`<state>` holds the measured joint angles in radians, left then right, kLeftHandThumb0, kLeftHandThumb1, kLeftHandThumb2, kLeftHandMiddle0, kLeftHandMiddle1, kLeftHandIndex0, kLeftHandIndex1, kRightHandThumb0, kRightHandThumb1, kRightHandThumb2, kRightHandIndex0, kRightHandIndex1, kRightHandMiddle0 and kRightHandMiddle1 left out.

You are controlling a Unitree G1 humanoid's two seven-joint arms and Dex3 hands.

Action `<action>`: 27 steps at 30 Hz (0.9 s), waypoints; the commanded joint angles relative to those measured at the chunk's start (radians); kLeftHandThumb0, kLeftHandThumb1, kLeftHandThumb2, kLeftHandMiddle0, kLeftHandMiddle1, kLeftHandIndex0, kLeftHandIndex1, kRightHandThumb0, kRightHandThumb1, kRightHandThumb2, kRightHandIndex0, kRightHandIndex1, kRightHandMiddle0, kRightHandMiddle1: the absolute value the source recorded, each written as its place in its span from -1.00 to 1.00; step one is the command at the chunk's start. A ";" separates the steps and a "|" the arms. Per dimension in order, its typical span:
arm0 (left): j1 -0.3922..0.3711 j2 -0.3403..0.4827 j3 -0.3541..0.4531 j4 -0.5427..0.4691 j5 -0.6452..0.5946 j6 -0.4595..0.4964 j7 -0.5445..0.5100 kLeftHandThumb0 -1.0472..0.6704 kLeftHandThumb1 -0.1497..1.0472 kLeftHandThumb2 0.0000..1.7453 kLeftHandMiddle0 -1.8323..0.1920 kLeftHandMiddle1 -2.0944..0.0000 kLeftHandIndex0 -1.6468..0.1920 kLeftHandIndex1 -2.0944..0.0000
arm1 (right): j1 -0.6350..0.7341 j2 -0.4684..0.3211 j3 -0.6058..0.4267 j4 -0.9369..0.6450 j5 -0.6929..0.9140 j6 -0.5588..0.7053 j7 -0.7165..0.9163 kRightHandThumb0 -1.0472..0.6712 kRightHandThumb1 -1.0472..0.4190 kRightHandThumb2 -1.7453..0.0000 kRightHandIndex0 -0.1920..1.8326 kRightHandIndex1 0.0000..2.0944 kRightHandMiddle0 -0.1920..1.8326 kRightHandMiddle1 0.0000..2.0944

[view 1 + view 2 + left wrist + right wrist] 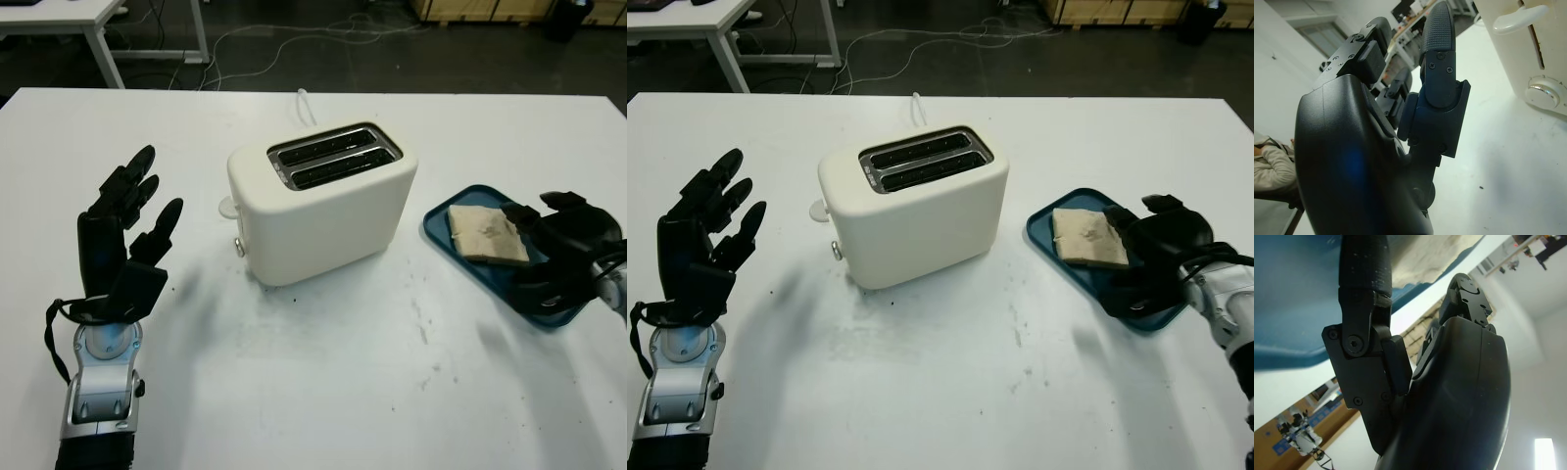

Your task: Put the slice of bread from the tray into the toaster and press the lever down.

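Note:
A cream two-slot toaster (pixel 323 201) stands mid-table, both slots empty. Its lever (pixel 228 208) and a chrome knob (pixel 239 247) sit on the end facing my left hand; the lever (pixel 1515 17) is up. A slice of bread (pixel 485 233) lies flat in a blue tray (pixel 441 217) to the toaster's right. My right hand (pixel 549 245) hovers over the tray's right part, right next to the bread's edge, open and holding nothing. One of its fingers (pixel 1364 289) reaches across the tray (pixel 1288 308). My left hand (pixel 122 230) is raised left of the toaster, open.
A white cord (pixel 306 106) runs from behind the toaster toward the table's far edge. Bare white tabletop (pixel 343 372) stretches in front of the toaster. Beyond the table are a dark floor with cables (pixel 294 44) and a white desk's legs (pixel 103 49).

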<state>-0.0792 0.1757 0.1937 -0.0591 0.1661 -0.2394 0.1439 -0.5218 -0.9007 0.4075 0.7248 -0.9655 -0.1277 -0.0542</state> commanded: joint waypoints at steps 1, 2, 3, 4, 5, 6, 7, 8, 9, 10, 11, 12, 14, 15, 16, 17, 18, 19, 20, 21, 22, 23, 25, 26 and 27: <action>0.005 0.003 0.003 -0.007 -0.005 -0.003 0.001 -0.60 0.79 -0.68 0.22 1.00 0.25 1.00 | -0.020 0.030 0.027 0.046 -0.013 -0.016 -0.032 -0.87 -0.83 0.28 -0.79 -0.98 -0.79 -0.98; 0.005 0.003 0.003 -0.007 -0.006 -0.003 0.001 -0.60 0.79 -0.68 0.22 1.00 0.25 1.00 | -0.029 0.037 0.033 0.069 -0.009 -0.029 -0.057 -0.84 -0.83 0.24 -0.78 -0.96 -0.79 -0.97; 0.006 0.003 0.002 -0.010 -0.005 0.000 0.000 -0.60 0.79 -0.68 0.22 1.00 0.25 1.00 | -0.040 0.045 0.039 0.092 -0.003 -0.039 -0.073 -0.81 -0.83 0.20 -0.80 -0.85 -0.80 -0.86; 0.006 0.003 0.002 -0.012 -0.005 0.002 -0.001 -0.60 0.79 -0.68 0.22 1.00 0.25 1.00 | -0.049 0.052 0.045 0.112 0.002 -0.049 -0.086 -0.79 -0.83 0.15 -0.80 -0.75 -0.81 -0.80; 0.007 0.002 0.002 -0.013 -0.005 0.002 0.000 -0.60 0.79 -0.68 0.22 1.00 0.25 1.00 | -0.059 0.059 0.053 0.132 0.002 -0.057 -0.097 -0.78 -0.83 0.13 -0.81 -0.71 -0.81 -0.77; 0.007 0.001 0.002 -0.014 -0.007 0.003 0.000 -0.60 0.79 -0.68 0.22 1.00 0.25 1.00 | -0.069 0.066 0.061 0.152 0.002 -0.064 -0.107 -0.78 -0.83 0.10 -0.81 -0.69 -0.81 -0.76; 0.007 0.000 0.002 -0.015 -0.006 0.004 0.001 -0.60 0.79 -0.69 0.22 1.00 0.25 1.00 | -0.079 0.073 0.068 0.171 0.001 -0.072 -0.123 -0.77 -0.83 0.09 -0.81 -0.65 -0.81 -0.73; 0.007 0.002 0.003 -0.013 -0.005 0.004 0.001 -0.60 0.79 -0.69 0.22 1.00 0.25 1.00 | -0.088 0.080 0.076 0.190 0.001 -0.080 -0.136 -0.77 -0.83 0.08 -0.81 -0.56 -0.81 -0.67; 0.007 0.003 0.003 -0.010 -0.003 0.003 0.002 -0.61 0.79 -0.69 0.22 1.00 0.25 1.00 | -0.096 0.085 0.082 0.207 0.002 -0.087 -0.145 -0.77 -0.83 0.08 -0.81 -0.52 -0.81 -0.65; 0.006 0.003 0.003 -0.009 -0.006 0.001 0.001 -0.60 0.79 -0.69 0.22 1.00 0.25 1.00 | -0.105 0.092 0.088 0.226 0.004 -0.095 -0.154 -0.76 -0.83 0.07 -0.81 -0.49 -0.81 -0.64; 0.006 0.001 0.004 -0.007 -0.012 -0.004 -0.001 -0.58 0.79 -0.69 0.22 1.00 0.25 1.00 | -0.112 0.096 0.094 0.240 0.005 -0.103 -0.165 -0.77 -0.83 0.06 -0.81 -0.45 -0.81 -0.59; 0.006 0.000 0.004 -0.009 -0.014 -0.003 -0.002 -0.57 0.79 -0.70 0.22 1.00 0.25 1.00 | -0.118 0.100 0.099 0.252 0.006 -0.110 -0.174 -0.77 -0.83 0.05 -0.81 -0.41 -0.81 -0.56; 0.007 0.002 0.004 -0.010 -0.009 -0.002 0.001 -0.58 0.79 -0.69 0.22 1.00 0.25 1.00 | -0.128 0.102 0.108 0.267 0.006 -0.120 -0.184 -0.77 -0.83 0.04 -0.81 -0.35 -0.81 -0.46; 0.007 0.003 0.004 -0.009 -0.005 -0.004 0.003 -0.58 0.79 -0.69 0.22 1.00 0.25 1.00 | -0.131 0.102 0.112 0.272 0.007 -0.124 -0.185 -0.78 -0.83 0.03 -0.81 -0.32 -0.81 -0.42; 0.007 0.004 0.004 -0.008 -0.003 -0.004 0.004 -0.58 0.79 -0.69 0.22 1.00 0.25 1.00 | -0.135 0.101 0.117 0.274 0.005 -0.124 -0.182 -0.78 -0.83 0.02 -0.81 -0.26 -0.81 -0.39; 0.006 0.005 0.005 -0.006 -0.003 -0.005 0.004 -0.59 0.79 -0.69 0.22 1.00 0.25 1.00 | -0.138 0.099 0.123 0.274 0.002 -0.123 -0.178 -0.77 -0.83 -0.01 -0.81 -0.13 -0.81 -0.25; 0.006 0.005 0.006 -0.004 -0.008 -0.008 0.001 -0.59 0.79 -0.69 0.22 1.00 0.25 1.00 | -0.141 0.097 0.132 0.272 -0.005 -0.116 -0.172 -0.76 -0.83 -0.04 -0.81 -0.01 -0.81 -0.06; 0.005 0.006 0.006 -0.003 -0.010 -0.010 0.000 -0.59 0.79 -0.69 0.22 1.00 0.25 1.00 | -0.144 0.096 0.139 0.271 -0.009 -0.110 -0.166 -0.76 -0.83 -0.07 -0.81 0.11 -0.81 0.18; 0.006 0.003 0.007 -0.005 -0.016 -0.008 -0.002 -0.58 0.79 -0.69 0.22 1.00 0.25 1.00 | -0.145 0.095 0.142 0.268 -0.007 -0.103 -0.150 -0.76 -0.83 -0.09 -0.81 0.19 -0.81 0.35; 0.006 0.002 0.007 -0.005 -0.018 -0.007 -0.003 -0.58 0.79 -0.69 0.22 1.00 0.25 1.00 | -0.148 0.095 0.144 0.264 -0.004 -0.093 -0.130 -0.75 -0.83 -0.13 -0.81 0.47 -0.80 0.54; 0.006 0.001 0.007 -0.006 -0.020 -0.009 -0.003 -0.58 0.79 -0.70 0.22 1.00 0.25 1.00 | -0.149 0.094 0.147 0.257 -0.004 -0.081 -0.109 -0.75 -0.83 -0.15 -0.81 0.57 -0.79 0.60; 0.007 0.000 0.006 -0.009 -0.023 -0.008 -0.004 -0.58 0.79 -0.70 0.22 1.00 0.25 1.00 | -0.151 0.090 0.159 0.246 -0.018 -0.066 -0.095 -0.74 -0.83 -0.17 -0.70 0.61 -0.72 0.63; 0.006 0.002 0.005 -0.010 -0.023 -0.008 -0.003 -0.58 0.79 -0.70 0.23 1.00 0.25 1.00 | -0.151 0.080 0.179 0.228 -0.039 -0.056 -0.088 -0.61 -0.60 -0.55 -0.31 0.66 -0.69 0.66; 0.006 0.003 0.004 -0.011 -0.023 -0.007 -0.003 -0.58 0.79 -0.70 0.23 1.00 0.26 1.00 | -0.150 0.074 0.186 0.221 -0.045 -0.057 -0.092 -0.57 -0.55 -0.67 -0.18 0.66 -0.72 0.66; 0.007 0.003 0.004 -0.012 -0.025 -0.006 -0.005 -0.58 0.79 -0.70 0.23 1.00 0.26 1.00 | -0.147 0.068 0.190 0.215 -0.048 -0.064 -0.104 -0.54 -0.58 -0.74 0.00 0.66 -0.71 0.67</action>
<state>-0.0788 0.1756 0.1946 -0.0593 0.1491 -0.2396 0.1408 -0.6826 -0.8246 0.5793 0.9451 -0.9949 -0.1885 -0.1697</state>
